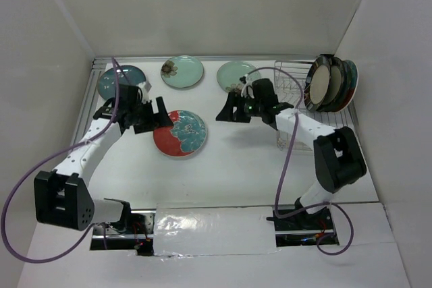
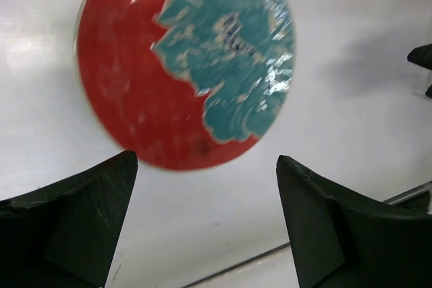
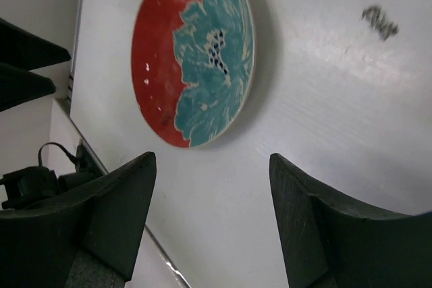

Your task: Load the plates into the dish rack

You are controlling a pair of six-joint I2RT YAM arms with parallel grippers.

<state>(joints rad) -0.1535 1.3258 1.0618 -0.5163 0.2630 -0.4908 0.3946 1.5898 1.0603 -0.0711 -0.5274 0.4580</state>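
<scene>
Red plate [image 1: 179, 133], dark teal plate [image 1: 121, 81], two mint plates [image 1: 182, 71] [image 1: 237, 75] flat; other plates [image 1: 331, 83] upright in dish rack [image 1: 290, 80].

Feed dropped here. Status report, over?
Left gripper open, right gripper open, both empty. Round red ceramic plate with teal flowers flat on table between them. Nothing in the way.

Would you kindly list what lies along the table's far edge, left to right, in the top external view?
Round dark teal plate → pale mint plate with brown flower → second pale mint plate → silver-white wire dish rack holding upright plates.
</scene>
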